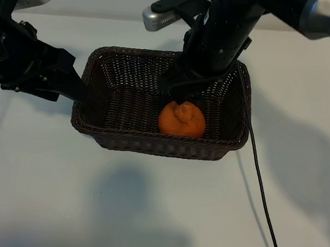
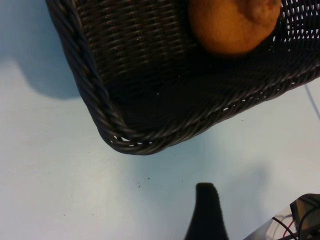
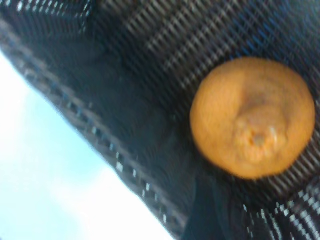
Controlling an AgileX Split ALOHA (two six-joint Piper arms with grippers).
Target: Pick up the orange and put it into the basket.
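White table (image 1: pixel 26 191) bears basket (image 1: pixel 121 139) holding orange (image 1: pixel 181 120), cable (image 1: pixel 261 194) alongside.

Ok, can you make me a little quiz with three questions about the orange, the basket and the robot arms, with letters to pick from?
1. Where is the orange?
A. On the table beside the basket
B. Inside the basket
C. Held up in the air

2. What colour is the basket?
A. Dark brown
B. White
C. Green

3. What is the right tool doing?
A. Squeezing the orange
B. Lying on the table far from the basket
C. Above the orange, not holding it

Answers:
1. B, the orange rests on the woven floor, near the basket's front wall.
2. A, the wicker is dark brown on every side, against the pale table.
3. C, the orange lies free on the basket floor with nothing gripping it, and the right arm stands over it. The left tool waits at the basket's left end.
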